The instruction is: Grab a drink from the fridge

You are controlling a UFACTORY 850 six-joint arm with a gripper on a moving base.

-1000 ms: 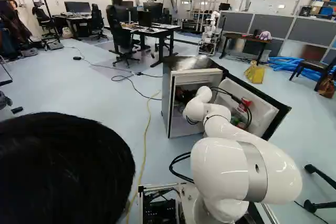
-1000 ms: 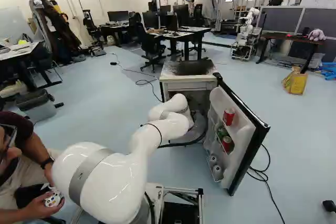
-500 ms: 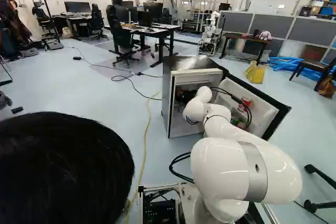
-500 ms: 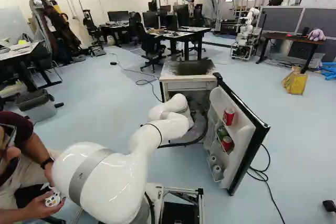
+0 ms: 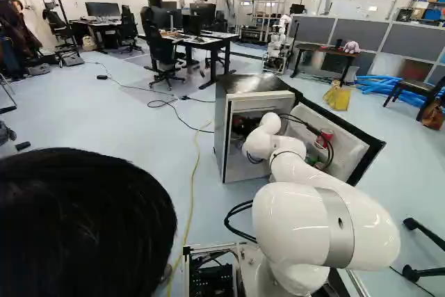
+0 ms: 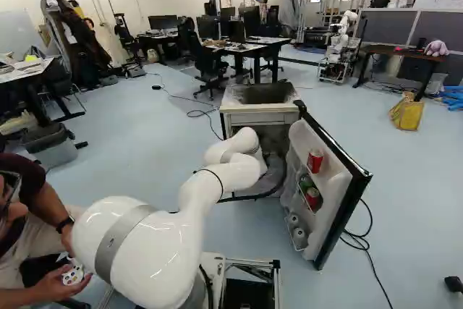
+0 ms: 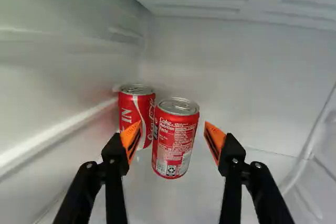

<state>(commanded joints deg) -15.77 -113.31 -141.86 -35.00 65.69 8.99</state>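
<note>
Plainly, two red cans [image 7: 176, 140] bear white lettering [image 7: 126, 115] beyond parted fingers [image 7: 131, 139].

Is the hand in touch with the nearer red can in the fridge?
Apart. The wrist view shows a gap on either side, between the nearer red can and the open hand.

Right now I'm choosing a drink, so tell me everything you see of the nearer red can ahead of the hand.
The nearer red can is a metallic-looking cylinder with white print and a silver lid. It stands upright on the white surface, ahead of the open hand, ungripped. A second red can stands close beside and beyond it; whether the two touch, I cannot tell.
</note>
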